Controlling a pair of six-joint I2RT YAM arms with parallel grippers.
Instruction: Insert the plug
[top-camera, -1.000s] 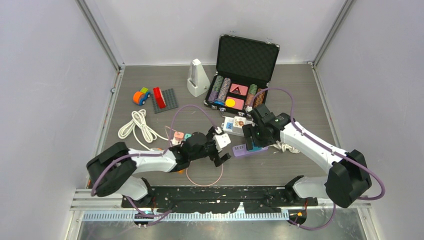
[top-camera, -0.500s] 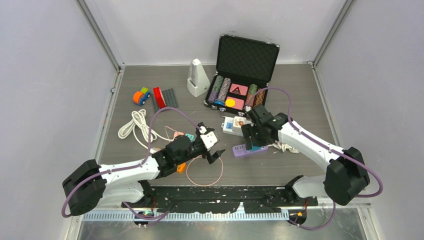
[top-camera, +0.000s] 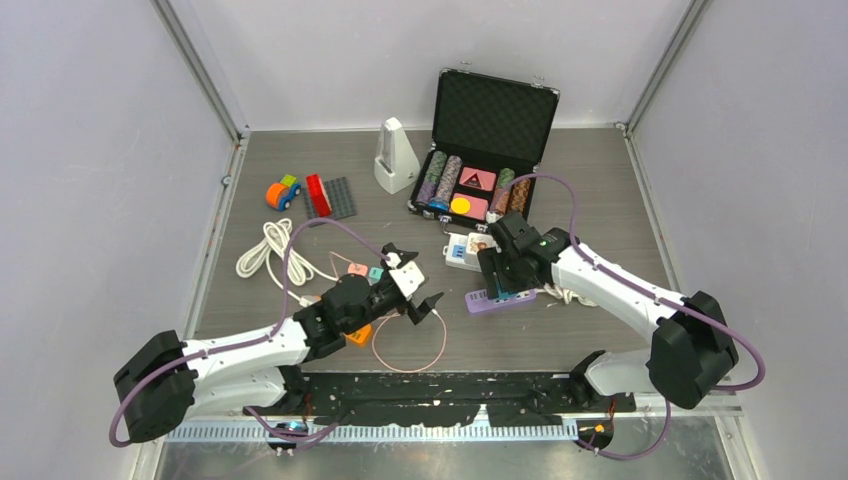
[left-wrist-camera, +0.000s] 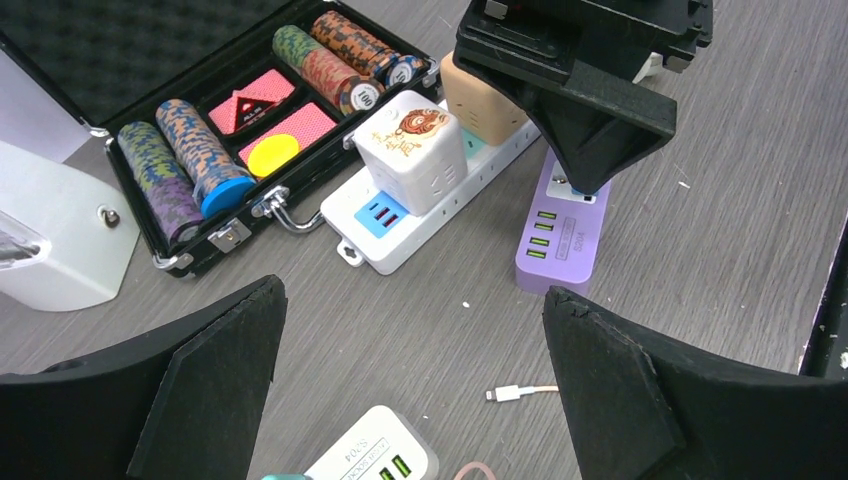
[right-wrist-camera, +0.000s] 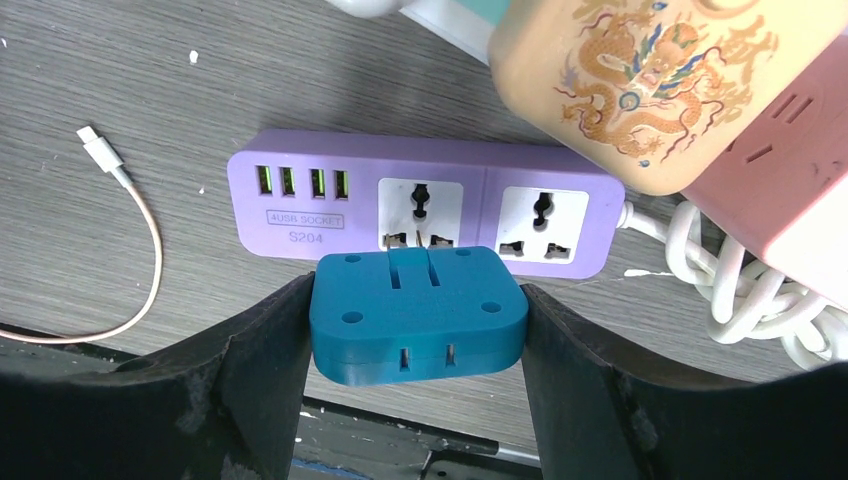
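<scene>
**Overhead and two wrist views of a two-arm station on a grey wood-grain table (top-camera: 600, 180).**

- **Right arm.** The right gripper (top-camera: 503, 278) pinches a teal rectangular plastic plug (right-wrist-camera: 418, 315) by its two short sides. One black finger (right-wrist-camera: 255, 365) presses against each side.
- **Position of the plug.** The plug hangs over the near long edge of a lilac plastic power strip (right-wrist-camera: 300, 190). It sits directly in front of the strip's first universal socket (right-wrist-camera: 420, 212), the one beside the row of four USB ports. Whether the plug touches the strip cannot be told.
- **Lilac strip.** It lies flat on the table. Its white cord runs off to a loose coil at the right of the right-wrist view.
- **Left arm.** The left gripper (left-wrist-camera: 410, 400) is spread wide with nothing between its fingers. It hovers above the table to the left of the lilac strip.
- **Behind the lilac strip.** A white power strip (left-wrist-camera: 400, 225) carries a white cube adapter (left-wrist-camera: 410, 150) and a beige cube adapter (left-wrist-camera: 480, 100).
- **Farther back.** An open black case of poker chips (top-camera: 490, 110) and a white metronome (top-camera: 395, 155) stand near the rear of the table.
- **Loose cables.** A thin pink cable (right-wrist-camera: 158, 250) with a white tip curves across the table to the left of the lilac strip. A coiled white cord (top-camera: 272, 250) lies at the left.
</scene>
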